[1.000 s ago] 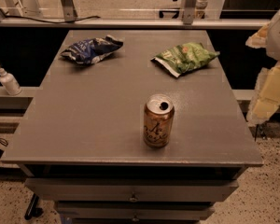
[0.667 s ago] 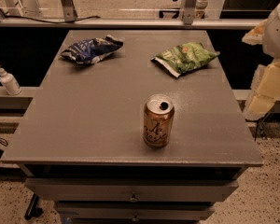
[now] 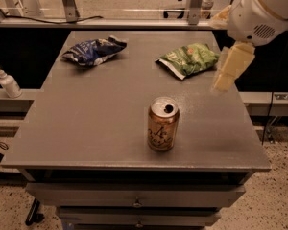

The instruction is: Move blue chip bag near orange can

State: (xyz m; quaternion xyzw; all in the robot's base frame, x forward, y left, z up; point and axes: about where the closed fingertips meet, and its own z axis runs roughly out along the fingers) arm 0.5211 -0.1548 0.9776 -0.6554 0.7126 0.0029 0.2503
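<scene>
The blue chip bag lies crumpled at the table's far left. The orange can stands upright near the front middle, its silver top open. My gripper hangs from the white arm at the right, above the table's right edge. It is just right of the green chip bag and far from the blue bag. It holds nothing that I can see.
A green chip bag lies at the far right of the grey table. A white pump bottle stands on a lower ledge at the left. Drawers sit under the table front. Metal frame legs stand behind the table.
The arm has swung in from the right edge of view, and my gripper now hangs over the table's right side. The bags and can have not moved.
</scene>
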